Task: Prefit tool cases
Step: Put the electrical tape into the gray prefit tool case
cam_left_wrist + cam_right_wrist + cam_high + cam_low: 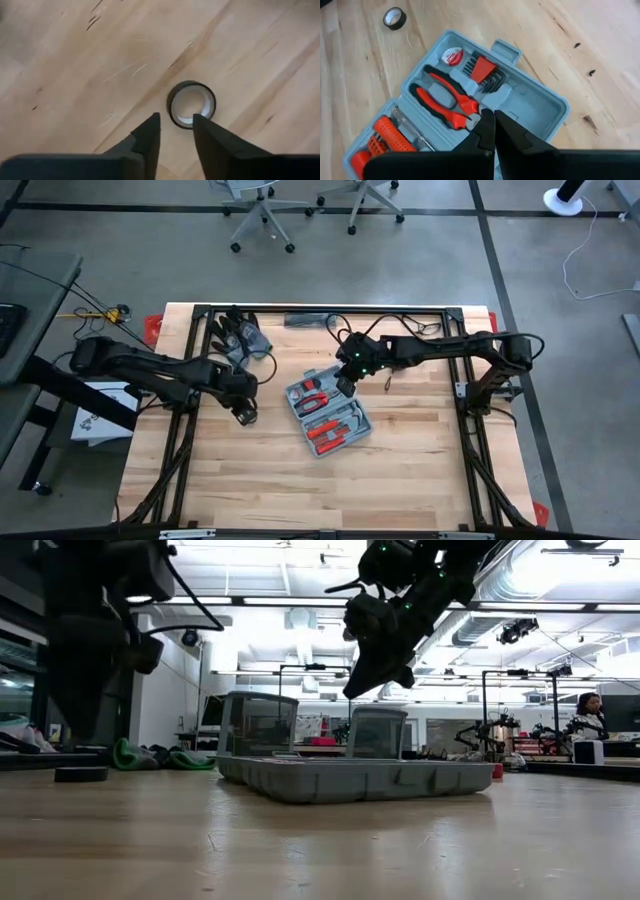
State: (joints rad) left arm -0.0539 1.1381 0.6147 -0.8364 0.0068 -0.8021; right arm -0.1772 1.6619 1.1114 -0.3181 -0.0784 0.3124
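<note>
The blue-grey tool case lies open and flat on the middle of the table, also seen in the low view. Its moulded recesses hold red-handled pliers, hex keys and other red tools. My right gripper is shut and hovers above the far half of the case, clear of it in the low view. My left gripper is open, left of the case, pointing down. A small black tape roll lies flat on the wood just beyond its fingertips.
Dark gloves lie at the table's far left, and a dark flat object lies at the far edge. The tape roll lies left of the case. Bare wood stretches along the near side. A person sits in the room behind.
</note>
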